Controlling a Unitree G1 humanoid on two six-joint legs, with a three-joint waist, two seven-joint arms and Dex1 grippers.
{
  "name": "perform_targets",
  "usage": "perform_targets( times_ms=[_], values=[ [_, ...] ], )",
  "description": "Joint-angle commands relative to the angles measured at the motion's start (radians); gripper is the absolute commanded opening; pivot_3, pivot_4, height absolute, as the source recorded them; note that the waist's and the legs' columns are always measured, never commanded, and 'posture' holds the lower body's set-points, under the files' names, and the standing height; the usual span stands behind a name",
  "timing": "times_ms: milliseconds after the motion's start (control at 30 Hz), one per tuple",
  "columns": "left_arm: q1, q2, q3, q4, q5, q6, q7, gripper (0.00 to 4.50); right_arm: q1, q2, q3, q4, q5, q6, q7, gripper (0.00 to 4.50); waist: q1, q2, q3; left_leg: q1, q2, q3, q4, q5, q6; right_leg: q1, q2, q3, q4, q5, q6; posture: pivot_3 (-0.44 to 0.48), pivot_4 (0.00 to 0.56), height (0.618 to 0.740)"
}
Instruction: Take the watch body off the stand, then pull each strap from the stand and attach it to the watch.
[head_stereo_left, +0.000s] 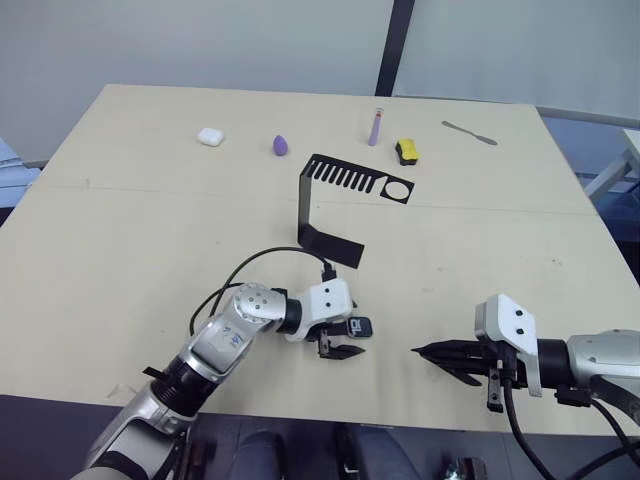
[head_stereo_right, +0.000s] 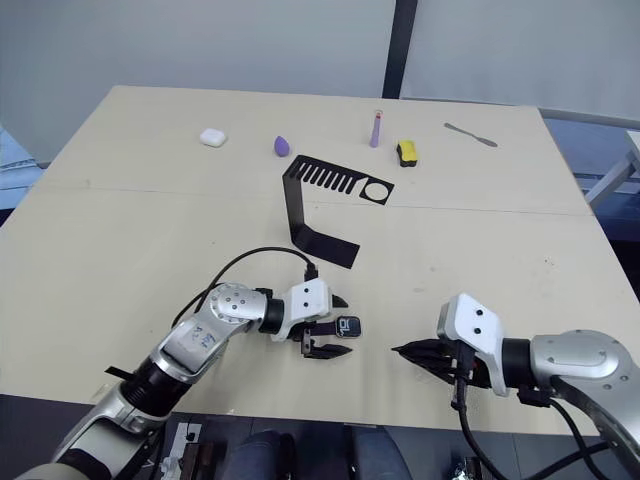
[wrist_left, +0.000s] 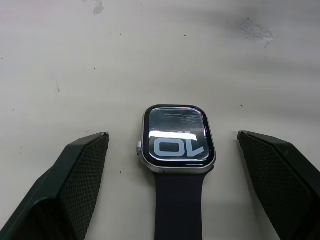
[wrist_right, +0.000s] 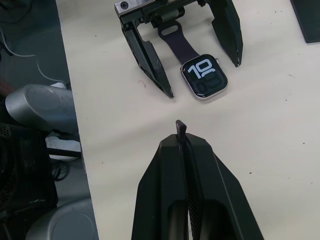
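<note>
Fingers of left gripper (wrist_right: 200, 60) spread wide, flanking watch body (wrist_left: 176, 137) lying flat on table (head_stereo_left: 120, 230), no contact, one strap (wrist_left: 177, 205) already attached. Right gripper (wrist_right: 182, 131) pinching second strap (wrist_right: 192, 200), at 3 o'clock from watch. Stand (head_stereo_left: 340, 200) at 12 o'clock, well apart.

— Where did you see the watch body (wrist_left: 177, 137)?
— You had it flat on the table (head_stereo_left: 120, 230), between the left gripper's (wrist_right: 200, 65) spread fingers, one strap (wrist_left: 177, 205) attached toward the wrist.
— And the stand (head_stereo_left: 340, 200)?
— Behind it, farther back. The right gripper (head_stereo_left: 440, 355) lay to the watch's right, apart from it.
</note>
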Motion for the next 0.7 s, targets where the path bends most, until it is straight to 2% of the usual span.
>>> perform_targets(
  times_ms=[33, 167, 300, 467, 600, 700],
  values=[
    [0.002, -0.008, -0.003, -0.012, -0.003, 0.017, -0.013, 3.56, -0.011, 0.014, -0.001, -0.028, -0.002, 0.002, 0.0, 0.0, 0.0, 0.0, 0.0, 0.0, 0.0, 0.0, 0.001, 0.0, 0.0, 0.0, 0.0, 0.0, 0.0, 0.0, 0.0, 0.0, 0.15, 0.74],
    [-0.001, -0.008, 0.012, -0.005, -0.024, 0.044, -0.04, 1.6, -0.018, 0.023, 0.003, -0.029, -0.017, 0.001, -0.005, 0.0, -0.001, 0.0, 0.0, 0.0, 0.0, 0.0, 0.002, 0.0, 0.0, 0.0, 0.0, 0.0, 0.002, 0.0, 0.0, 0.0, 0.15, 0.74],
    [-0.032, -0.001, 0.054, 0.023, -0.098, 0.141, -0.103, 1.58, -0.044, 0.042, 0.015, -0.035, -0.067, -0.022, -0.029, 0.0, -0.001, 0.0, 0.0, 0.0, 0.0, 0.0, 0.003, 0.0, 0.0, 0.0, 0.0, 0.0, 0.003, 0.0, 0.0, 0.0, 0.15, 0.74],
    [-0.122, 0.011, 0.192, 0.096, -0.345, 0.464, -0.238, 1.58, -0.102, 0.077, 0.037, -0.072, -0.118, -0.042, -0.066, 0.0, -0.004, 0.0, 0.0, 0.0, 0.0, 0.0, 0.004, 0.0, 0.0, -0.001, 0.001, 0.0, 0.004, 0.0, 0.0, 0.0, 0.15, 0.74],
    [-0.19, 0.017, 0.282, 0.218, -0.481, 0.662, -0.291, 1.58, -0.181, 0.102, 0.109, -0.113, -0.185, -0.059, -0.101, 0.0, -0.003, 0.0, 0.0, 0.0, 0.0, 0.0, 0.005, 0.0, -0.001, 0.0, 0.0, -0.001, 0.004, 0.0, 0.0, 0.0, 0.15, 0.74],
    [-0.223, 0.012, 0.319, 0.285, -0.525, 0.726, -0.293, 1.58, -0.245, 0.117, 0.182, -0.132, -0.26, -0.077, -0.123, 0.0, -0.003, 0.0, 0.0, -0.001, 0.0, 0.0, 0.006, 0.0, -0.001, -0.001, 0.0, -0.001, 0.004, 0.0, 0.0, 0.0, 0.15, 0.74]
  ],
)
